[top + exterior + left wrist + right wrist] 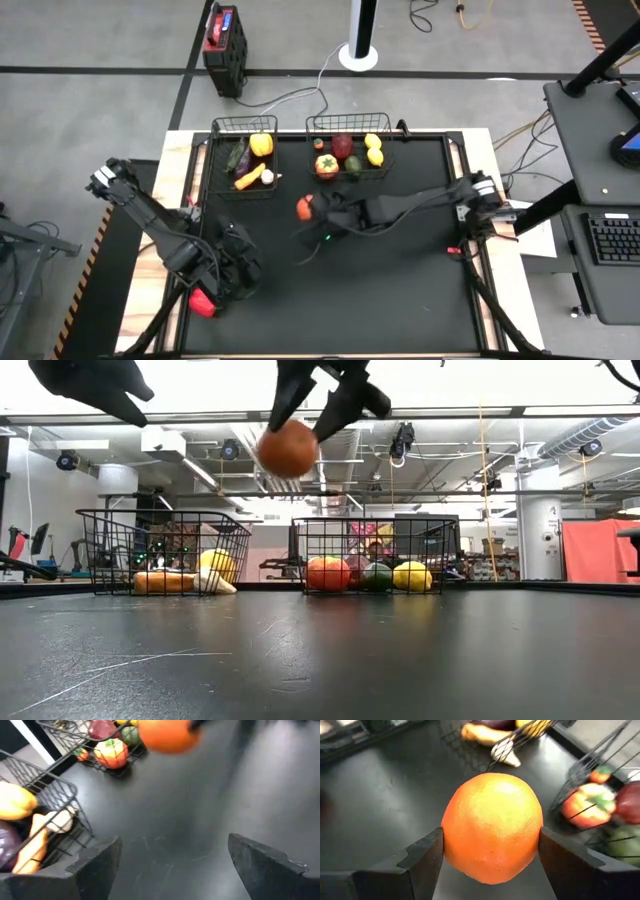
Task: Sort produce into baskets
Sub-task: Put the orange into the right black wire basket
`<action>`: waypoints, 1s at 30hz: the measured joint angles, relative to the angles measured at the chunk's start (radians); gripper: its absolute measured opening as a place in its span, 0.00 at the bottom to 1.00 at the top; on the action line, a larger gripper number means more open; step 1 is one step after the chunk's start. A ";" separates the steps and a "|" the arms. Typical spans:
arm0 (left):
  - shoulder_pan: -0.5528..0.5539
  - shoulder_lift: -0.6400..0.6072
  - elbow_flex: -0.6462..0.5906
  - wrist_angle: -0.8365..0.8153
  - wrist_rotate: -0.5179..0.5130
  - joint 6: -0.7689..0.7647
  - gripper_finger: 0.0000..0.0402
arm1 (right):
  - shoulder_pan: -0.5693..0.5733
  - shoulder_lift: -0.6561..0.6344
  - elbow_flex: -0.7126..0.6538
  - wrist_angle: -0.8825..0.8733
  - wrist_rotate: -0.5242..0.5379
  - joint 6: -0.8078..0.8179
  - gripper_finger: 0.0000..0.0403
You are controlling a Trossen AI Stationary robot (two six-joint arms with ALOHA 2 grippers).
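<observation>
My right gripper [308, 207] is shut on a toy orange [492, 827], held high above the black table in front of the two wire baskets; the orange also shows in the low view [288, 449]. The narrower left basket [243, 160] holds a yellow pepper, eggplant, carrot and garlic. The wider right basket [349, 152] holds lemons, a red fruit, a tomato-like piece and a green one. My left gripper [170, 862] is open and empty over the table's near left part [235, 265]. My right gripper pinches the orange's two opposite sides [450, 832] between its two fingers [422, 857]. The fingers slant down onto it from the table's right side. The orange is lifted clear of the table [288, 449].
Both baskets stand side by side along the table's far edge. A red object [203, 301] shows by the left arm at the table's near left. My dark right arm reaches over the table's middle [312, 245]. Bare black tabletop [400, 290] lies to the near right.
</observation>
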 joint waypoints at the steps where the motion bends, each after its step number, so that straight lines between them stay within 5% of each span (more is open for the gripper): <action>1: -0.002 0.010 0.000 0.014 0.000 0.001 0.85 | -0.009 -0.021 0.000 -0.010 0.000 -0.014 0.71; 14: -0.007 0.107 0.004 0.092 0.053 -0.016 0.85 | -0.259 -0.217 0.000 -0.263 0.002 -0.099 0.71; 30: -0.007 0.113 0.021 0.098 0.051 -0.025 0.85 | -0.641 -0.088 -0.040 -0.295 -0.170 -0.338 0.71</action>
